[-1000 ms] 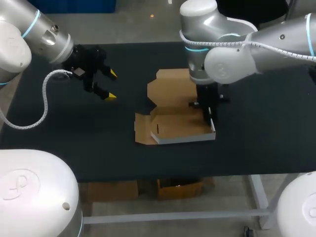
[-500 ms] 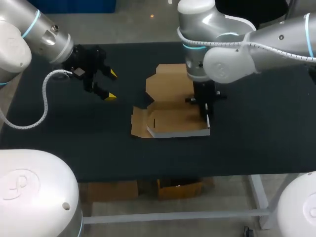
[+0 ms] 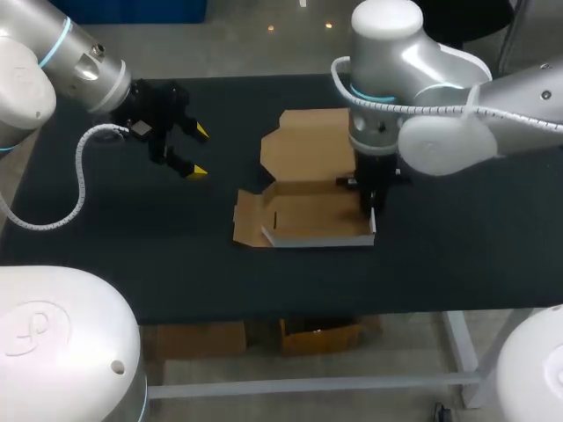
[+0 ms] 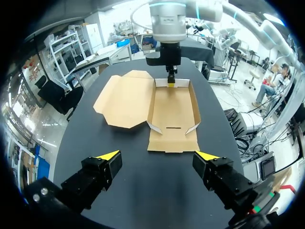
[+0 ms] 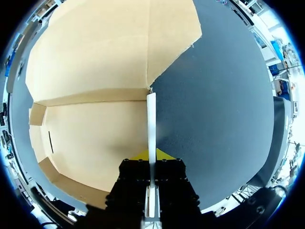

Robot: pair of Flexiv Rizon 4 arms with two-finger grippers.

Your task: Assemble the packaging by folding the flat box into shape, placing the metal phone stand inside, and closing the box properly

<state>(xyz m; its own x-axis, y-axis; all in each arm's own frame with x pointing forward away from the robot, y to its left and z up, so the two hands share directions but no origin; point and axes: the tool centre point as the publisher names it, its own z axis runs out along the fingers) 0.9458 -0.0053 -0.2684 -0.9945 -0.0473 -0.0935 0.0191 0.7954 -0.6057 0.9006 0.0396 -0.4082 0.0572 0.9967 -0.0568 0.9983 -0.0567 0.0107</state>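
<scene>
box lid [image 3: 303, 145] — corner hidden, behind right arm [image 3: 413, 79]

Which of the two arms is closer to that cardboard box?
Right. The right gripper pinches a side wall of the cardboard box between its fingers; the left gripper hangs open over bare table, well apart from it.

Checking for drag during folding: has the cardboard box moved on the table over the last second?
Yes. The cardboard box slid slightly toward the left gripper, away from the near edge of the table.
</scene>
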